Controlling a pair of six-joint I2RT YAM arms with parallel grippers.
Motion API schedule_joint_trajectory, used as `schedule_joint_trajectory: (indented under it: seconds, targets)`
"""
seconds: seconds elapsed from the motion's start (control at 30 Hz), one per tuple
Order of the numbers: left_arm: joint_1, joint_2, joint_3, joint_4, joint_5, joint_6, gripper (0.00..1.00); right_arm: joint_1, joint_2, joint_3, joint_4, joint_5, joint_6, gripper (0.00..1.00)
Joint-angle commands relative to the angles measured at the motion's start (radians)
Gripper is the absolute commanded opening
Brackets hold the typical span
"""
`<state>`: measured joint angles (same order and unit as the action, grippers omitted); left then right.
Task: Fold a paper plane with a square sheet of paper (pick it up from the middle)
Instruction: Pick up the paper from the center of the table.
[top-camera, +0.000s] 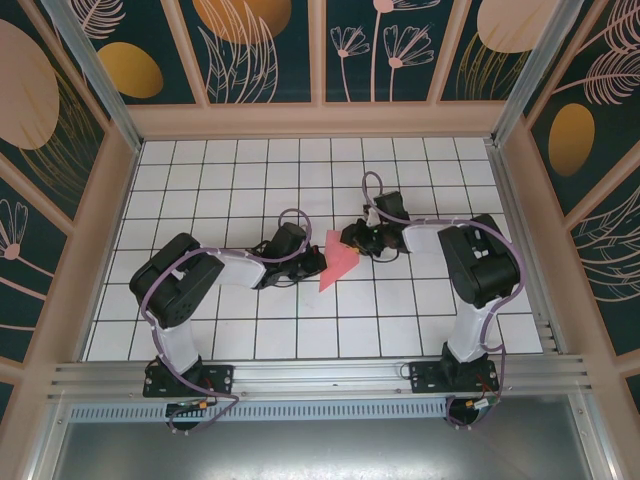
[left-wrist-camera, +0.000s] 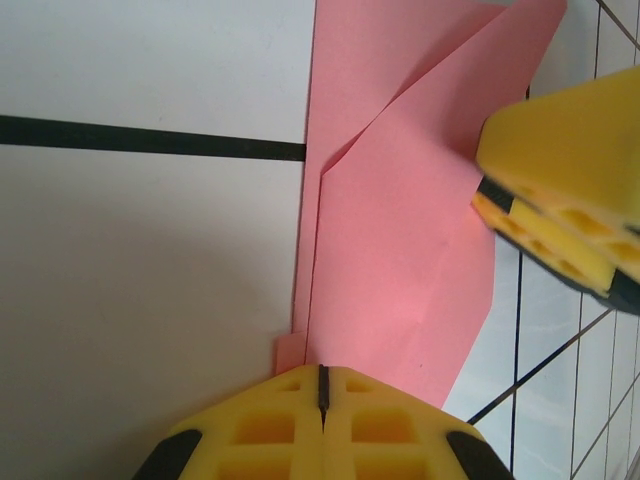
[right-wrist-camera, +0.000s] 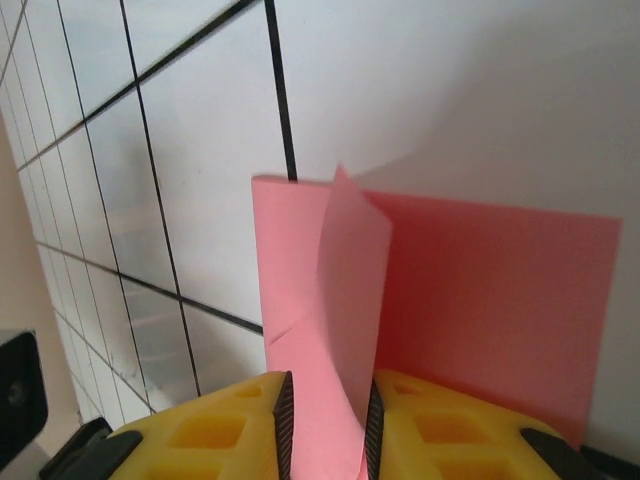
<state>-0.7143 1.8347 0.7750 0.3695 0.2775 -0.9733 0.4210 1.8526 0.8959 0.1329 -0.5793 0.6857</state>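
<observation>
The square sheet of paper (top-camera: 338, 262), pink-red and already partly folded, lies near the middle of the top view on the white gridded worktop (top-camera: 250, 180), between the two arms. The left pincer (top-camera: 317, 266) meets its left edge and the right pincer (top-camera: 353, 240) meets its upper right corner.

In the left wrist view the paper (left-wrist-camera: 400, 250) runs from the bottom centre to the upper right of the frame, with a slanted crease across its upper part. The left pincer (left-wrist-camera: 322, 385) is closed, pads pressed together, and the paper's near edge goes into the thin slit between them, so it appears to pinch that edge. The right pincer's yellow pads touch the paper's right side.

In the right wrist view a raised flap of the paper (right-wrist-camera: 350, 270) stands upright between the yellow fingers (right-wrist-camera: 210, 430) at the bottom of the frame. The right pincer is closing on this flap, and the rest of the sheet lies flat to the right.
</observation>
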Motion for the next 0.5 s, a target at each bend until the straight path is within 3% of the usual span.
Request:
schedule_joint_trajectory:
  seconds: [0.0,0.1,0.2,0.3,0.47]
  targets:
    - [-0.004,-0.028,-0.011,-0.064,-0.023,0.025,0.00,0.013,-0.035,-0.039,0.060,-0.052,-0.004,0.26]
    - [-0.002,-0.050,-0.009,-0.066,-0.026,0.029,0.02,0.028,-0.034,-0.063,0.088,-0.054,0.008,0.24]
    - [0.000,-0.091,-0.005,-0.058,-0.024,0.028,0.07,0.039,-0.028,-0.084,0.122,-0.056,0.031,0.14]
    - [0.013,-0.173,-0.012,-0.059,-0.033,0.023,0.25,0.034,-0.049,-0.105,0.183,-0.063,0.063,0.05]
    - [0.055,-0.311,-0.082,-0.061,-0.042,0.002,0.59,-0.011,-0.136,-0.134,0.307,-0.130,0.124,0.01]
